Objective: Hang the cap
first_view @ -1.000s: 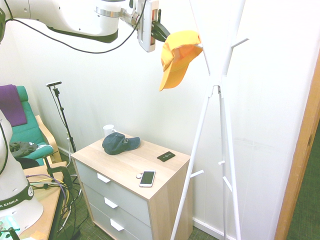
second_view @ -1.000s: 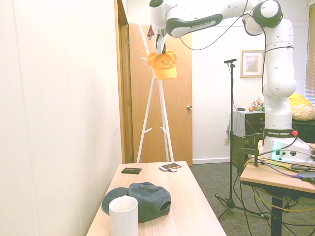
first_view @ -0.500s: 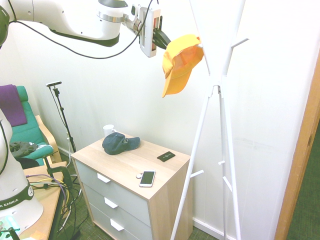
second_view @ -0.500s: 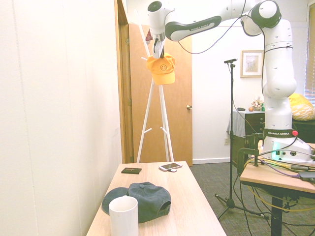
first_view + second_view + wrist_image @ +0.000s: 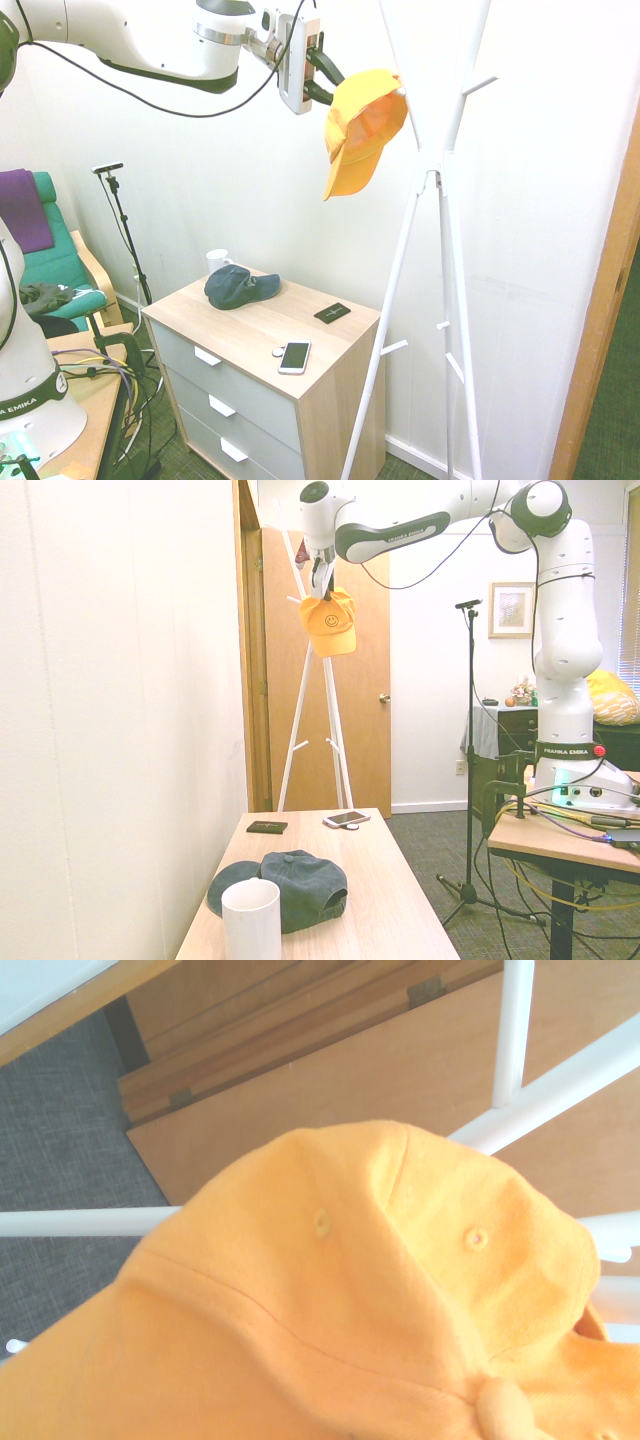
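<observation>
Yellow-orange soft fabric baseball cap (image 5: pixel 362 125) up at the white coat stand with slanting legs (image 5: pixel 461 290), its crown against a short peg high on the stand, brim drooping below. In the second exterior view a small smiley face shows on its front. White Franka arm (image 5: pixel 150 45) reaches in high, its two-finger gripper (image 5: pixel 336 90) right beside the crown, on the side away from the peg. Dark fingers spread, a gap of pale wall visible between them; whether a tip brushes the fabric cannot be told. Wrist view about half filled by the cap: stitched seams, two small eyelets, and white poles behind. Lower down, a pale wood chest of drawers (image 5: pixel 345 400) with grey fronts and white pulls. On its top: dark navy-blue cap (image 5: pixel 238 287), white ceramic mug (image 5: pixel 218 260) close by it, flat dark rectangular item (image 5: pixel 332 313), and a white-edged smartphone (image 5: pixel 294 357) with a small round object (image 5: pixel 279 351) just beside it. Away from the chest, a teal cushioned armchair (image 5: pixel 70 260) with a purple cloth (image 5: pixel 24 210) over its back. Brown wooden door (image 5: pixel 365 720) behind the stand.
</observation>
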Motion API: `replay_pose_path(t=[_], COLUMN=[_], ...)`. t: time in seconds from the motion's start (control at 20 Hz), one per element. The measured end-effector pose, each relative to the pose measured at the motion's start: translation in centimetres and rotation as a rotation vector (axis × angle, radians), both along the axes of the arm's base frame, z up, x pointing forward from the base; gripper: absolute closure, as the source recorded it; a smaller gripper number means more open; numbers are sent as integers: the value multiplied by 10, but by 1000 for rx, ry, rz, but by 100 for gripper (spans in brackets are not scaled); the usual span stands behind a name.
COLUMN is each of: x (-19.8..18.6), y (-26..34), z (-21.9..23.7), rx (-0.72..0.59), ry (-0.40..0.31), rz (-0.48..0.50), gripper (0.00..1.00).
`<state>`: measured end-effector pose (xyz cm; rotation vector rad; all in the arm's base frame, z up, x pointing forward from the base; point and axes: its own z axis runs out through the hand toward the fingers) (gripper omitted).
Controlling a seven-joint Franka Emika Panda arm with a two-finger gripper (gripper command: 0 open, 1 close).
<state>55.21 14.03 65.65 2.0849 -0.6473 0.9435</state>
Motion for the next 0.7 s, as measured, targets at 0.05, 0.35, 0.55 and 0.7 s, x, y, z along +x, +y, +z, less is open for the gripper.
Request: replay_pose_path(t=[0.05,0.35,0.55,0.7], x=[0,0,0,1], y=[1,2,2,3], z=[0,0,-1,-3], rx=[0,1,0,-1], ry=[0,-1,0,3], rz=[1,3,3,4], gripper=[0,0,0,0])
